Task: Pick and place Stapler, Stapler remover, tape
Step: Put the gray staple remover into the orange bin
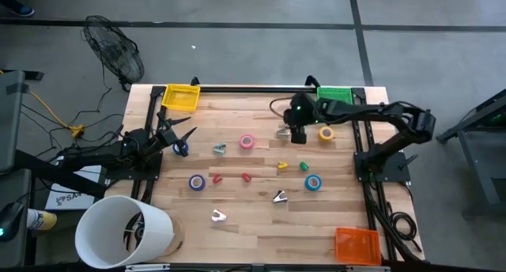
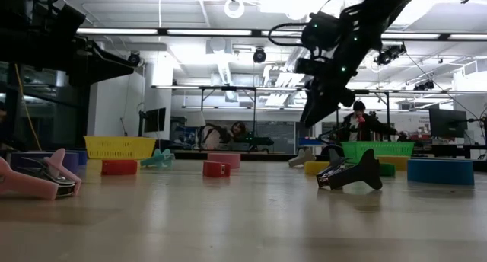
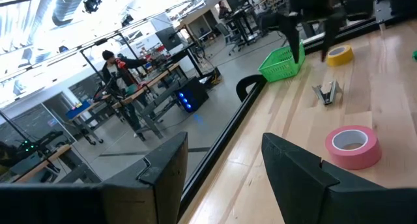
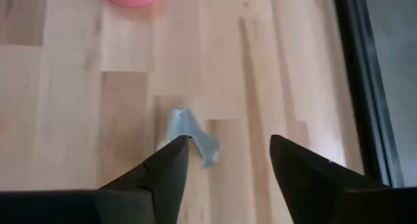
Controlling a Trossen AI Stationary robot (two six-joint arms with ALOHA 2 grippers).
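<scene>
My right gripper (image 1: 297, 136) is open and hangs over the far middle of the table, just right of a silver staple remover (image 1: 283, 132). In the right wrist view the remover (image 4: 193, 137) lies on the wood just ahead of my open fingers (image 4: 225, 160), untouched. A yellow tape roll (image 1: 326, 133) lies to the gripper's right and a pink tape roll (image 1: 247, 141) to its left. My left gripper (image 1: 178, 136) is open and empty at the table's left side, next to a small blue object (image 1: 181, 149).
A yellow bin (image 1: 181, 96), a green bin (image 1: 334, 95) and an orange bin (image 1: 356, 244) stand at the table's edges. Two blue tape rolls (image 1: 197, 182) (image 1: 313, 183), small coloured staplers (image 1: 281, 166) and more staple removers (image 1: 279, 196) lie mid-table. A white cylinder (image 1: 122, 232) stands near left.
</scene>
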